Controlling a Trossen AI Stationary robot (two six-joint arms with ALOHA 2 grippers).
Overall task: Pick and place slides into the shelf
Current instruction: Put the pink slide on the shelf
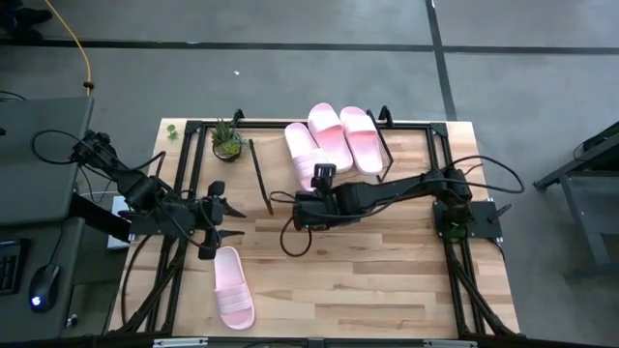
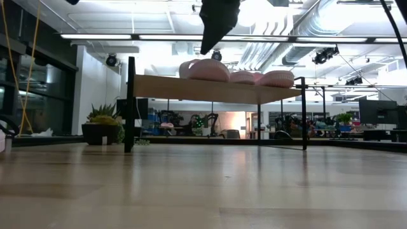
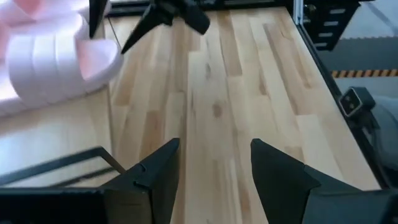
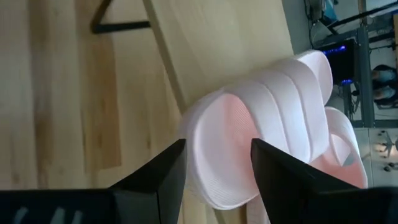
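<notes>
Three pale pink slides lie side by side on the slanted shelf [image 1: 406, 145] at the table's far side: the left one [image 1: 303, 155], the middle one [image 1: 329, 133] and the right one [image 1: 362, 140]. A fourth slide [image 1: 233, 300] lies flat on its sole on the tabletop near the front left. My right gripper [image 1: 324, 175] is open at the near end of the left shelf slide [image 4: 267, 130], one finger on either side of it. In the low view it hangs above the shelf [image 2: 216, 28]. My left gripper [image 1: 221, 218] is open over bare table, just beyond the fourth slide. My right gripper comes at the left shelf slide's rounded near end [image 4: 217, 143] from the table's near side, with its spread fingers [image 4: 165, 174] flanking that end. The slide rests on the shelf board. Whether either finger touches it, I cannot tell.
A small potted plant [image 1: 227, 141] stands at the shelf's left end. The shelf's black frame bar [image 1: 261, 177] slants down onto the table left of the slides. Black rails [image 1: 455, 261] run along the table's sides. Bare wood lies in the middle and front right [image 1: 387, 280].
</notes>
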